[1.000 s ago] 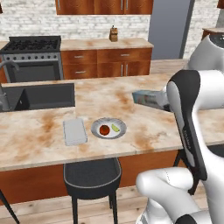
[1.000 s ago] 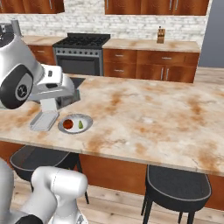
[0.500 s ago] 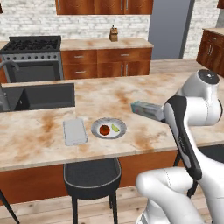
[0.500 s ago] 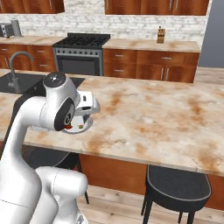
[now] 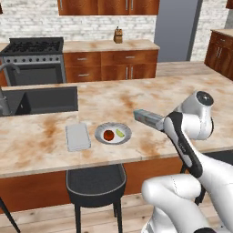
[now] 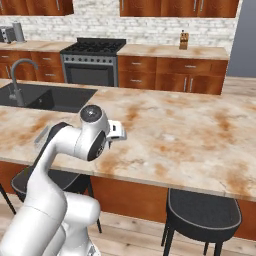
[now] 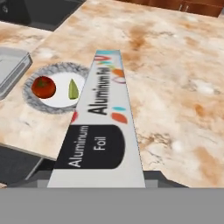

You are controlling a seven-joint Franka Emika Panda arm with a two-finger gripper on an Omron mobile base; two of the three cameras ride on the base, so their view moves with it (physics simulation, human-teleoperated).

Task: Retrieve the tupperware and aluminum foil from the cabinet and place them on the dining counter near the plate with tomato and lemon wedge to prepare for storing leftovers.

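The aluminum foil [image 5: 146, 118] is a long box with a white label, and my gripper [image 5: 160, 124] is shut on its near end. It hangs just above the dining counter [image 5: 136, 93], right of the plate [image 5: 101, 136]. In the hand view the aluminum foil [image 7: 105, 118] runs away from my gripper [image 7: 98, 177], its far end beside the plate [image 7: 47, 107]. The tomato [image 7: 43, 86] and lemon wedge [image 7: 73, 89] lie on that plate. The tupperware [image 5: 77, 136] rests flat on the counter left of the plate, and its corner [image 7: 11, 70] shows in the hand view. The cabinet is at the back wall.
A dark sink [image 5: 45, 100] with a tap is set into the counter at the left. A black stool [image 5: 95, 179] stands under the counter's near edge, another stool [image 6: 202, 215] to the right. A stove [image 5: 34, 59] and wooden cabinets line the back wall.
The arm has folded down low over the counter. The foil box has come down with it and a little left, toward the plate. Plate and tupperware have not moved.
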